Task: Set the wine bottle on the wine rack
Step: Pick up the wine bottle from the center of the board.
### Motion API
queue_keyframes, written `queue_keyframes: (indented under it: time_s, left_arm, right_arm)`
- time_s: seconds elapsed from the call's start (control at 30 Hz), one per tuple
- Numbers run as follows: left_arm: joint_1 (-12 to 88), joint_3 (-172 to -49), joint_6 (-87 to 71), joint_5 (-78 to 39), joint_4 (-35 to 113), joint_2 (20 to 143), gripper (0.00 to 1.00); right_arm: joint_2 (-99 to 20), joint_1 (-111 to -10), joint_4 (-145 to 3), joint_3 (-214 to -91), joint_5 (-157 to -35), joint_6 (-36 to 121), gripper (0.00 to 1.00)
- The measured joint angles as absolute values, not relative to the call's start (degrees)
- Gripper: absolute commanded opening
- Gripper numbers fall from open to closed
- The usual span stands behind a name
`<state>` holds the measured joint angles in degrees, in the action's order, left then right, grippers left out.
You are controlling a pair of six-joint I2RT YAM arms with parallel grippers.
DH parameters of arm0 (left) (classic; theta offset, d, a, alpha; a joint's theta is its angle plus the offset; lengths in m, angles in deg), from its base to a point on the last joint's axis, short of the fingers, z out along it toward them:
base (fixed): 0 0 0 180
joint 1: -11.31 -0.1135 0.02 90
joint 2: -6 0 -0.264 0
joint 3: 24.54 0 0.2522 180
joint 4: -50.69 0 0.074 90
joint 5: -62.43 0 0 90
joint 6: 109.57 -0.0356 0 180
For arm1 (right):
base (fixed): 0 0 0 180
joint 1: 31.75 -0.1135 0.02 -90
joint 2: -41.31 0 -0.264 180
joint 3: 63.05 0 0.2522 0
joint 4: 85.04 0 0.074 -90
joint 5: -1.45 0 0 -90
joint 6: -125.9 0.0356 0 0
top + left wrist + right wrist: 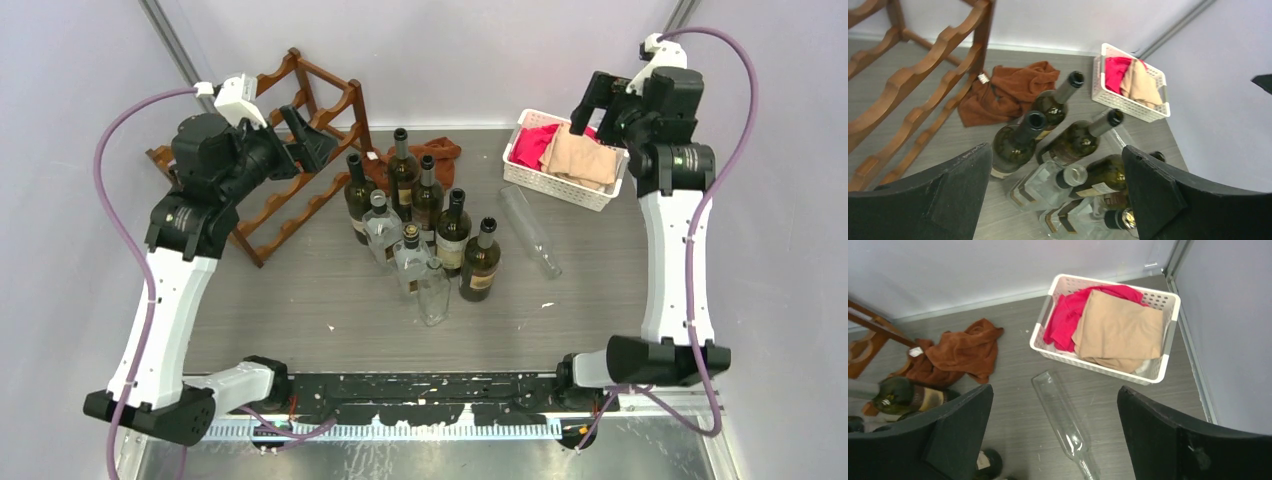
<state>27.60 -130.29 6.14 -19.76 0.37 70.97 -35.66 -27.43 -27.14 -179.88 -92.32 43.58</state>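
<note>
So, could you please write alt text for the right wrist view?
A clear glass bottle lies on its side on the table, seen between the camera's two open black fingers. Behind it stands a white basket holding a red cloth and a beige cloth; a brown cloth lies to the left.

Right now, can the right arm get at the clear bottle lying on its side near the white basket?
Probably yes. The clear bottle lies uncovered beside the white basket, apart from the standing bottles, and the open right tool points mostly sideways, high above the table.
</note>
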Motion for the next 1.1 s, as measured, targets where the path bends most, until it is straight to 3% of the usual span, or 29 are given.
queue_keyframes:
  time_s: [0.27, 0.6, 1.1]
  left_arm:
    - [19.58, -122.33, 11.06, -17.05, 4.42, 73.85, 1.0]
    - [13.81, -114.68, 17.4, -12.31, 11.94, 74.6, 0.99]
    - [12.26, -108.22, 25.31, -9.38, 25.99, 75.12, 0.97]
  right_arm:
    - [-44.99, -27.8, -23.57, -183.97, -86.48, 44.9, 1.0]
    - [-46.58, -31.23, -22.59, -181.26, -85.96, 37.53, 1.0]
    - [-59.46, -28.06, -13.74, -179.29, -105.19, 24.85, 1.0]
